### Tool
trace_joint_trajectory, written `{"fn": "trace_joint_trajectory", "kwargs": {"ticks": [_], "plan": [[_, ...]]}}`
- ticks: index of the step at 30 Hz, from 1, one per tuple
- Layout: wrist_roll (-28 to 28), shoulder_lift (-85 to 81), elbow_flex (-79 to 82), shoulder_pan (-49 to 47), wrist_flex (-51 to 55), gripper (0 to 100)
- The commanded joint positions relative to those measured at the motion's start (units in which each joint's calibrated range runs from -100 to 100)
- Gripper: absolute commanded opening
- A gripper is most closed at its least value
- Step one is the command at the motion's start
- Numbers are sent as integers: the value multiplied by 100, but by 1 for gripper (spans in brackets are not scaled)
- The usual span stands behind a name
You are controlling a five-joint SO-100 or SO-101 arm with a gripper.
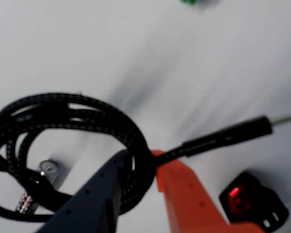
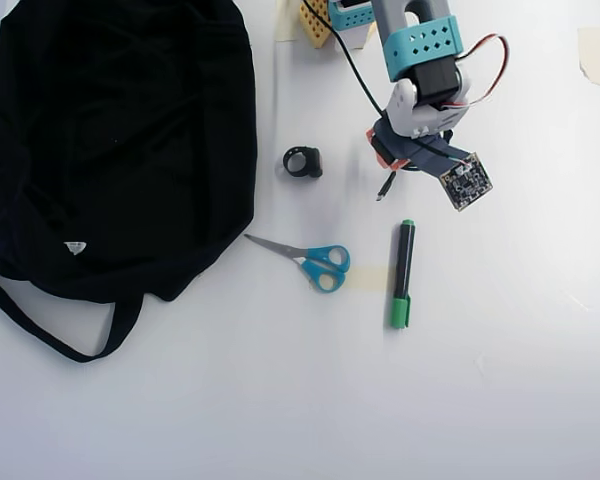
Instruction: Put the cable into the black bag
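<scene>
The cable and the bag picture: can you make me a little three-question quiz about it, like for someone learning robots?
1. True or false: the gripper is shut on the cable.
2. In the overhead view, which thing lies between the black bag and the marker? A) scissors B) a spoon C) a cup
3. Fill in: in the overhead view the small black ring lies ___ of the bag.

Key:
1. True. In the wrist view, the dark and orange fingers pinch the coil.
2. A.
3. Right.
</scene>
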Motion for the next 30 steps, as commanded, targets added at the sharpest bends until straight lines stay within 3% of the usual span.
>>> {"fn": "trace_joint_trajectory", "kwargs": {"ticks": [1, 20, 30], "plan": [[-22, -486, 113, 3, 53, 2], [-667, -2419, 769, 198, 1009, 2], [-614, -2552, 284, 736, 1009, 2]]}}
